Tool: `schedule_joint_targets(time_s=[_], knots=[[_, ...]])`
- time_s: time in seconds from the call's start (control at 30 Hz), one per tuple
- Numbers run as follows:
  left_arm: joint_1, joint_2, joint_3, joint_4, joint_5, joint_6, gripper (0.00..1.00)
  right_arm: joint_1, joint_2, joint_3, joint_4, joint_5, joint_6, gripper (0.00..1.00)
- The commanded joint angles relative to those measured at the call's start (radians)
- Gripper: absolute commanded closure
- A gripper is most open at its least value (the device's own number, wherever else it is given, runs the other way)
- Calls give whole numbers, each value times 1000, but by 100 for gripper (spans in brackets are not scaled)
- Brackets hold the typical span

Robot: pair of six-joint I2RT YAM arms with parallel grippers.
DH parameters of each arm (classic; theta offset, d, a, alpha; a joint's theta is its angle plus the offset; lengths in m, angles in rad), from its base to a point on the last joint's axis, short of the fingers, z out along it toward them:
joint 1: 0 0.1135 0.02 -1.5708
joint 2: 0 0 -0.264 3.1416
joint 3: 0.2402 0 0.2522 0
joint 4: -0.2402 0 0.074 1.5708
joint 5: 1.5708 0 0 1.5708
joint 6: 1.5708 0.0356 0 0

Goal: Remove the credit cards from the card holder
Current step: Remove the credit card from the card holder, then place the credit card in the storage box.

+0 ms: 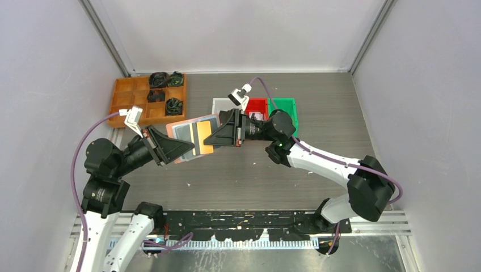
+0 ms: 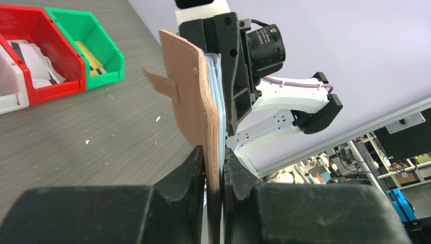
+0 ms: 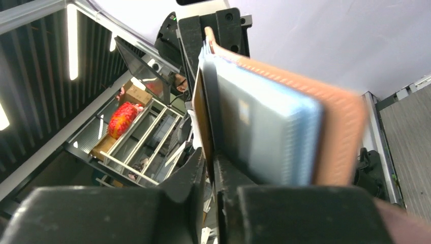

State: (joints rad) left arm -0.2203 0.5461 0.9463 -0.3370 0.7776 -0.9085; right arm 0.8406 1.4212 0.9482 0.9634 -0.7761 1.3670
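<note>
A brown leather card holder (image 1: 182, 154) hangs in the air over the middle of the table, between my two grippers. My left gripper (image 1: 190, 148) is shut on its near edge; the left wrist view shows the leather (image 2: 195, 91) clamped between my fingers (image 2: 213, 168), its snap tab sticking out to the left. Grey-blue plastic sleeves fill the holder. An orange card (image 1: 202, 139) sticks out towards the right. My right gripper (image 1: 209, 139) is shut on that card, seen edge-on (image 3: 201, 117) between my fingers (image 3: 209, 168), with the blue plastic sleeves and holder (image 3: 340, 137) beside it.
Behind the holder stand a white bin (image 1: 224, 103), a red bin (image 1: 256, 103) with cards in it and a green bin (image 1: 283, 105). A wooden compartment tray (image 1: 127, 99) with black items sits at the back left. Grey walls enclose the table.
</note>
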Motion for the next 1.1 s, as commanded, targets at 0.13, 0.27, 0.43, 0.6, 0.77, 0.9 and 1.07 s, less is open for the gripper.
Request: schedule_joint_targets(time_s=[0.13,0.27,0.43,0.6,0.77,0.9,1.07], knots=[[4,-12,39,26,-6,46,100,-56,-84,4,-68,20,-40,99],[4,-21,49,-11,-16,103,100,-163,-165,8,-288,-22,-114,99],[3,-7,71,-105,-25,280,100,-311,-232,161,-1042,39,-542,99],[4,41,41,-210,79,462,99,-475,-149,313,-1517,327,-772,99],[4,165,97,-447,165,839,92,-578,-53,300,-1557,632,-846,99],[4,290,128,-587,170,1023,93,-645,64,322,-1536,678,-848,99],[-22,430,122,-656,122,1169,96,-658,221,379,-1507,714,-870,99]])
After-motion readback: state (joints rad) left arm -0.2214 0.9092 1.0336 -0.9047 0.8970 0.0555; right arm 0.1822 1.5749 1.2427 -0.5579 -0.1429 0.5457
